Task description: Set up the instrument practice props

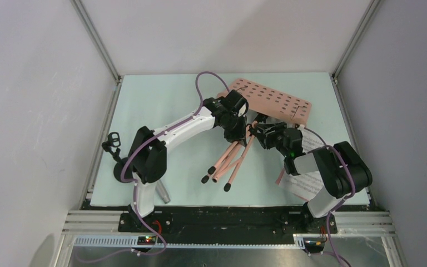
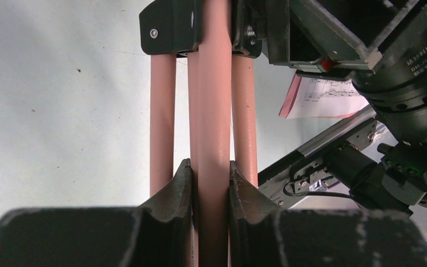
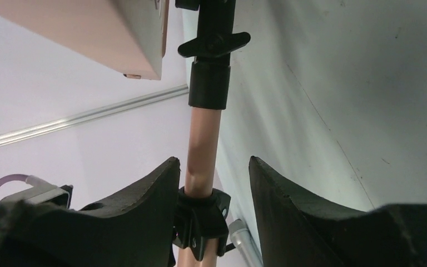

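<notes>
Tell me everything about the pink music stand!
The music stand is salmon-pink, apparently metal, with a hole-dotted desk, black joints and three folded legs tipped with black feet. It is tilted, legs pointing toward the arms. The left gripper clamps one tube; the right gripper straddles the pole, open.

White-and-black jointed arms [image 1: 183, 125], looping purple cables [image 1: 199, 89], scuffed dark curved jaws, black bolted bases [image 1: 144, 222].

place: robot lab cell | evidence: white panel walls [image 1: 28, 111], aluminium frame rails [image 1: 95, 40], pale table [image 1: 155, 105]

Music stand [image 1: 269, 100] centre, pages [image 1: 303, 186] right, mic stand [image 1: 113, 143] left.
</notes>
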`<action>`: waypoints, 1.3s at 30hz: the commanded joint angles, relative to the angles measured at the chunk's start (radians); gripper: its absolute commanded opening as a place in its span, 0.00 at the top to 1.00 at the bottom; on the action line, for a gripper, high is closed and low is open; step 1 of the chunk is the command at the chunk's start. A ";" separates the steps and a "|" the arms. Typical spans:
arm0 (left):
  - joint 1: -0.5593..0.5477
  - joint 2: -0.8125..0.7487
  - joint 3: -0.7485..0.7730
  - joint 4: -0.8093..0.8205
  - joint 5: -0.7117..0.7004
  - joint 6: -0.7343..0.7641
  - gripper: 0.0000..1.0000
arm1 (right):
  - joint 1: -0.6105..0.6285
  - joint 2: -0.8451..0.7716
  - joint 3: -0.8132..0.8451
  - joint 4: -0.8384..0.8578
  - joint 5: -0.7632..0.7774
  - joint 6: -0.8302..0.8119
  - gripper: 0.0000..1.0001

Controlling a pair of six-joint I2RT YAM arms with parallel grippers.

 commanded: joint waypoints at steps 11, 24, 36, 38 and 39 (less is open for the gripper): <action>0.000 -0.153 0.048 0.109 0.119 -0.011 1.00 | 0.003 0.148 0.133 0.107 -0.018 0.012 0.49; -0.002 -0.144 0.050 0.109 0.139 -0.018 1.00 | 0.045 0.245 0.163 0.205 0.038 0.074 0.50; -0.001 -0.169 0.028 0.108 0.139 -0.001 1.00 | 0.027 0.348 0.174 0.354 0.007 0.158 0.68; -0.002 -0.172 0.025 0.109 0.137 0.002 1.00 | 0.030 0.353 0.178 0.352 0.004 0.158 0.70; -0.002 -0.174 0.024 0.109 0.137 0.004 1.00 | 0.031 0.354 0.182 0.352 0.003 0.156 0.71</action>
